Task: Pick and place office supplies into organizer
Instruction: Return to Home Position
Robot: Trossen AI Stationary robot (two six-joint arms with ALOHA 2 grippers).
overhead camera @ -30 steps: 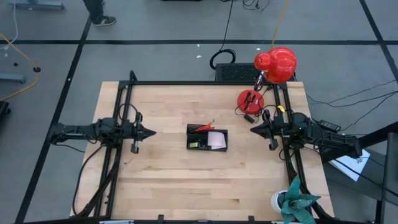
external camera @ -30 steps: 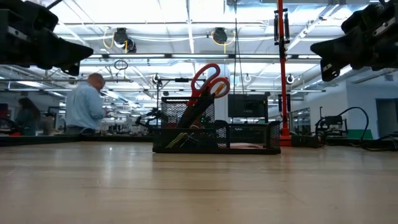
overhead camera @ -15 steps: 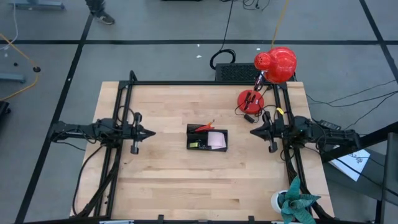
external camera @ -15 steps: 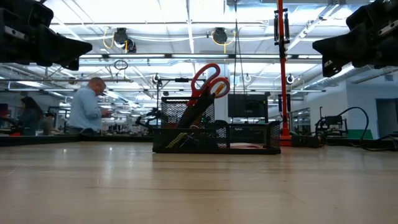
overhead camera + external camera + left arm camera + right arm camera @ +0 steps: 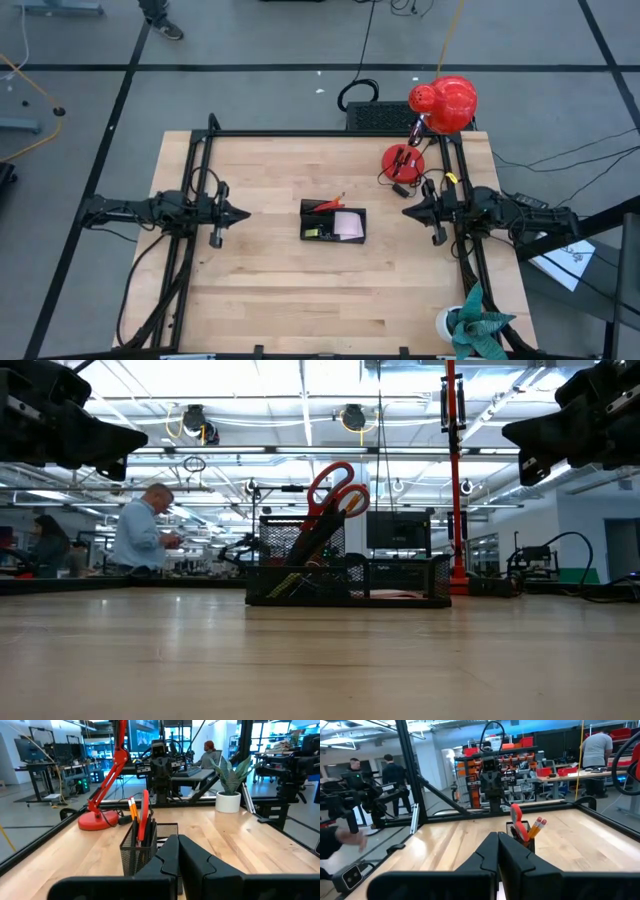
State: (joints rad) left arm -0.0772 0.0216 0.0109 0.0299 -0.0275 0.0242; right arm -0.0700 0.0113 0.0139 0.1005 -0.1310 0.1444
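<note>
Left gripper (image 5: 243, 212): hovered over the left side of the table (image 5: 280, 290), well apart from the organizer, tip pointing right toward it; arm stretched level along the table's width.
Left gripper state: its 2 fingers (image 5: 167, 852) were pressed together with nothing between them.
Right gripper (image 5: 407, 210): hovered over the right side of the table, tip pointing left at the organizer, well apart from it; arm level, mirroring the left one.
Right gripper state: its 2 fingers (image 5: 487, 851) met, holding nothing.
Organizer (image 5: 303, 226): sat near the table's centre, between the 2 grippers and touched by neither.
Scissors (image 5: 335, 490): stood upright in the organizer's tall left-far cup, red handles up.
Pencils (image 5: 133, 810): 2 orange ones leaned in the same cup beside the scissors.
Sticky-note pad (image 5: 347, 224): lay flat in the organizer's right compartment.
Red lamp (image 5: 445, 103): stood at the far right corner, its round base (image 5: 403, 159) on the table.
</note>
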